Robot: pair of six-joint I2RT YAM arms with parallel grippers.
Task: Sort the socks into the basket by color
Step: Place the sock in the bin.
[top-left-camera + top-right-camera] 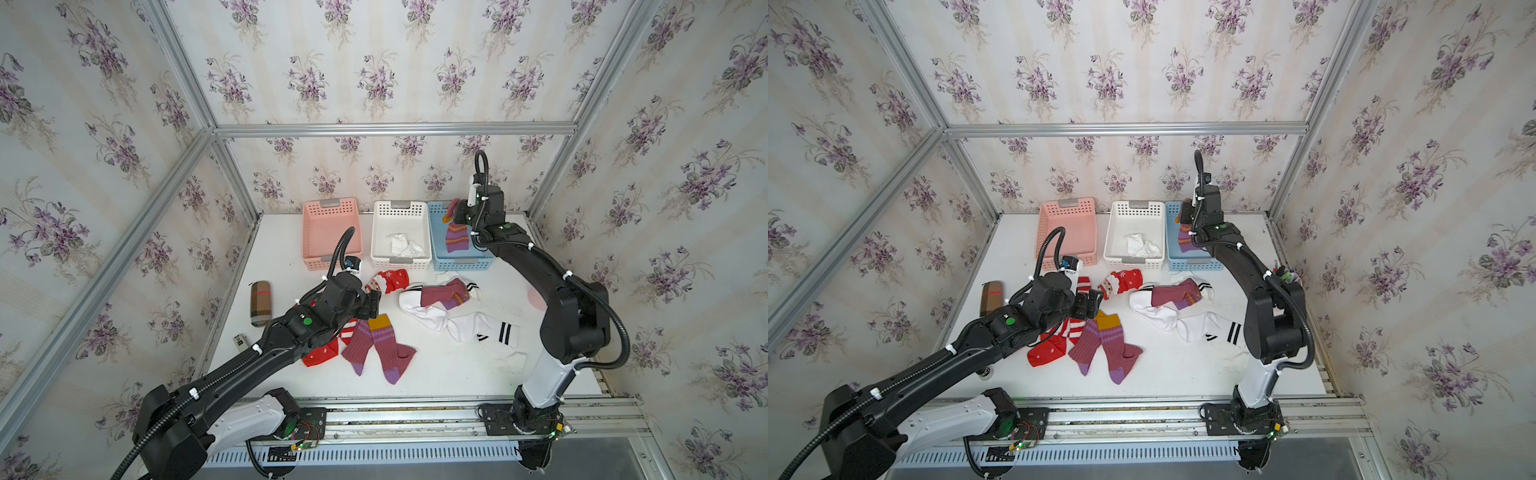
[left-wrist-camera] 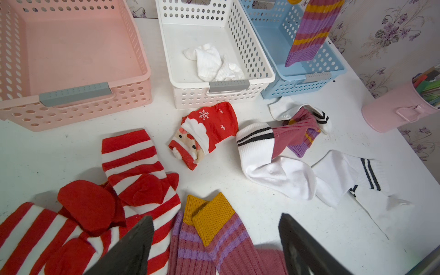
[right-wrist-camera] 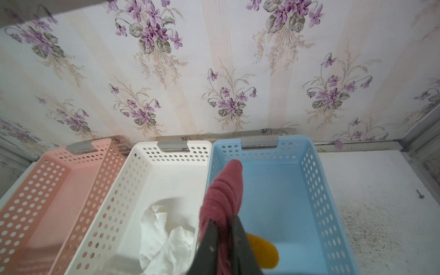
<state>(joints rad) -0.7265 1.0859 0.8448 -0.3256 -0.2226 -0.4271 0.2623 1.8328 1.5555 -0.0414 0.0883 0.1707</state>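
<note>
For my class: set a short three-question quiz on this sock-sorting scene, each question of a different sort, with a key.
1. True or false: the pink basket holds no socks.
2. What colour is the crumpled heap in the white basket?
3. The right gripper grips a maroon sock above which basket? A pink; B white; C blue basket.

Key: 1 true; 2 white; 3 C.
</note>
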